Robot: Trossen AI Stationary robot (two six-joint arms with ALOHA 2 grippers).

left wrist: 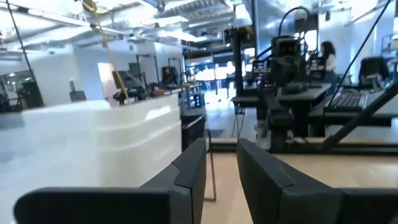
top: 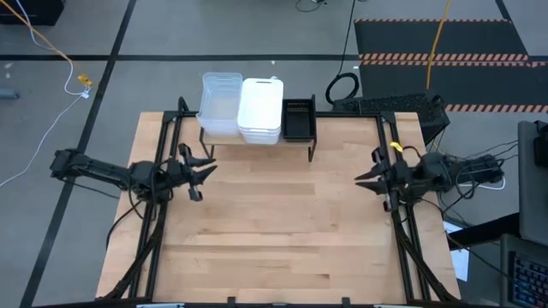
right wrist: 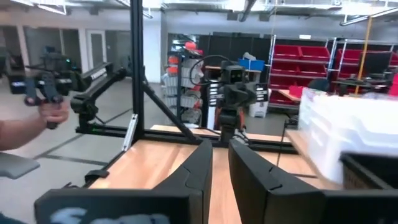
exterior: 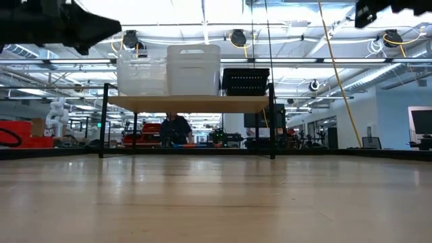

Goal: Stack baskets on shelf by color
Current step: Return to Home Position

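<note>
Up at the far edge of the table [top: 274, 239], the shelf [exterior: 196, 102] is carrying all the baskets, sorted by colour into three piles side by side. From above, going left to right, it's clear baskets [top: 220, 104], then white baskets [top: 260, 109], then black baskets [top: 299, 118]. The clear and white piles are touching, and the black one sits just beside the white at the shelf's right end. On the low cam the white pile stands tallest, the clear one a bit lower and the black lowest. Can't tell how many bins are nested in each pile from these angles, tbh.

Neither arm is touching the shelf or the bins. The left pincer [top: 202, 176] hovers over the table's left side, pointing in toward the middle. It's apart and holding nothing. Its wrist cam shows a plain gap between the two dark fingers [left wrist: 189, 174], with pale bins blurred beyond them. The right pincer [top: 366, 169] mirrors it over the table's right side, also pointing inward. Its fingers [right wrist: 249, 174] are apart by a narrower gap with nothing in between. The two pincers are well apart, facing each other across the table.

Background stuff: a person [exterior: 177, 128] shows beyond the table, under the shelf, on the low cam. A hand [right wrist: 55, 113] gripping some dark handle thing shows on the right wrist cam.
</note>
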